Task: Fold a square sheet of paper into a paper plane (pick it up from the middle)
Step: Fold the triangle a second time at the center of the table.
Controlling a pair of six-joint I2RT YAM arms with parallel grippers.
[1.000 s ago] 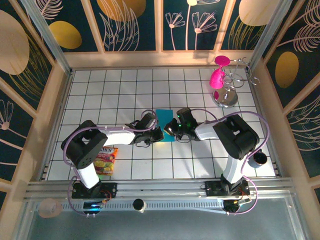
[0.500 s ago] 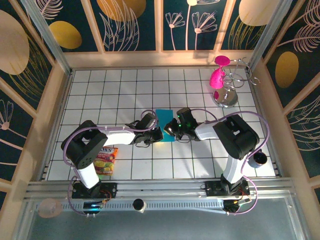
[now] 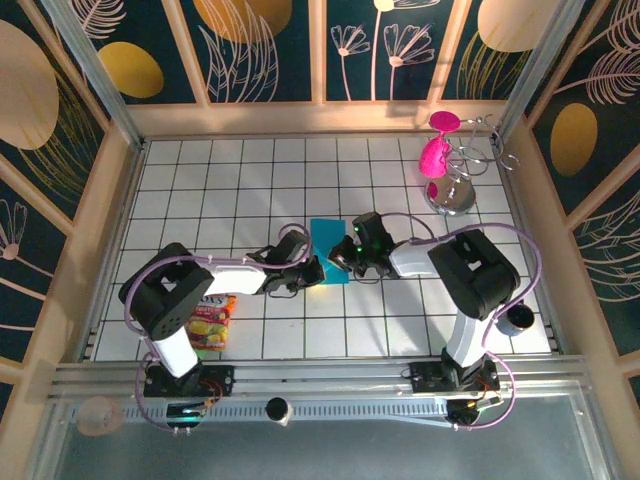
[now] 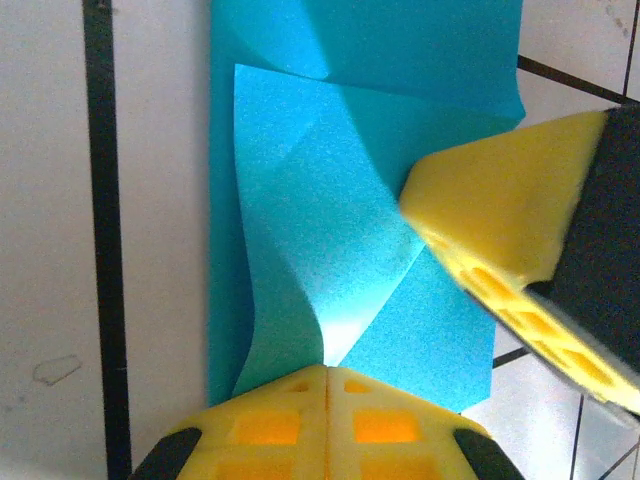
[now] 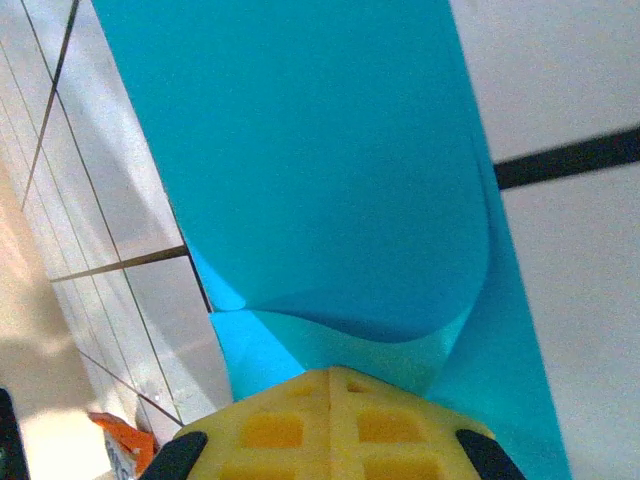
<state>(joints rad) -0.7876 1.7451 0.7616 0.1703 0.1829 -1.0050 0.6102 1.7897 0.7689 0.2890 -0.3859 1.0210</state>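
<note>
Top external view: little has altered over the last second. Both arms have been nudged only slightly, and the square sheet of paper (image 3: 326,236) has stayed at the middle of the table (image 3: 250,170), between the two wrists.

From the left wrist, the left fingers (image 4: 280,425) are seen closed tip to tip against the near edge of the sheet, having tightened a touch. One diagonal flap is already laid over the sheet. The right fingers (image 5: 270,428) are closed too, and are set on the flap that curls up in front of them. Whether any layer is pinched cannot be told.

A crease is judged to be under pressing, with most of the plane yet unfolded.
</note>
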